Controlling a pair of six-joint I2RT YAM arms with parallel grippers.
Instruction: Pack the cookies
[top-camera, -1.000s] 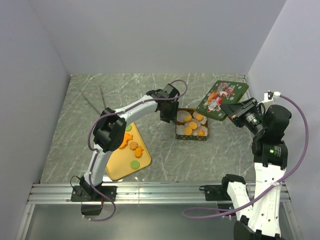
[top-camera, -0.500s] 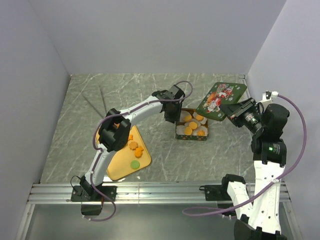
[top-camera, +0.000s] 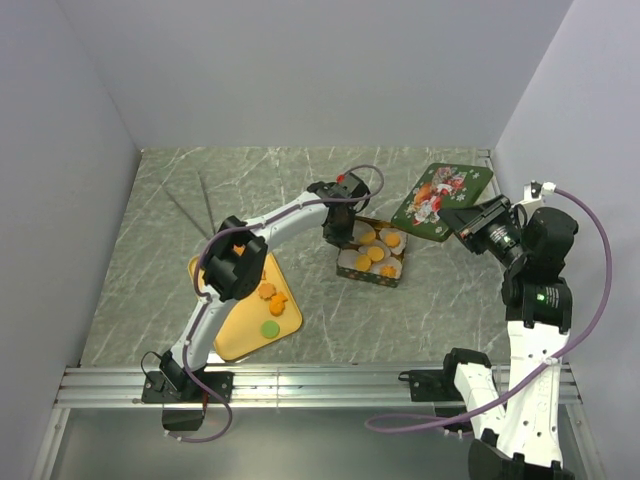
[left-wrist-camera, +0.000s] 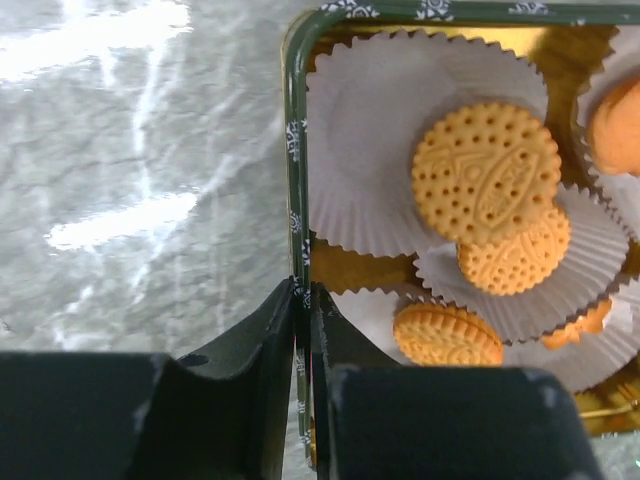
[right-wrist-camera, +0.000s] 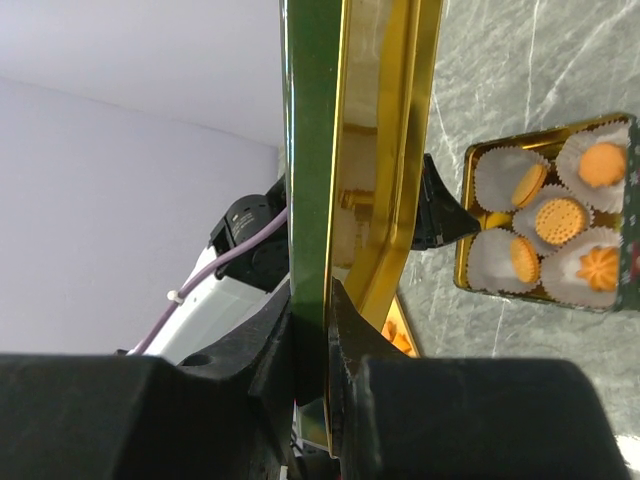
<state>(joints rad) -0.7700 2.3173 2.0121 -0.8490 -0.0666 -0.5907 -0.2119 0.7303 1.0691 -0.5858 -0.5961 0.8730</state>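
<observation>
Green tin (left-wrist-camera: 297, 180) wall pinched between left gripper (left-wrist-camera: 303, 320) jaws, closed tight on thin metal; tin sits mid-table, nearer right edge. Several cookies (left-wrist-camera: 486, 172) lie inside in paper cups (left-wrist-camera: 380, 120); more wait on yellow tray (top-camera: 240, 335) toward table's near edge, left side. Right gripper (right-wrist-camera: 312, 330) clamps lid (right-wrist-camera: 315, 150) edge-on, raised near table's far-right corner.

Risks:
- Dragging or tilting tin by 1 wall could shift loose cups and spill cookies.
- Thin-edge grip on lid could slip, dropping it onto open tin.
</observation>
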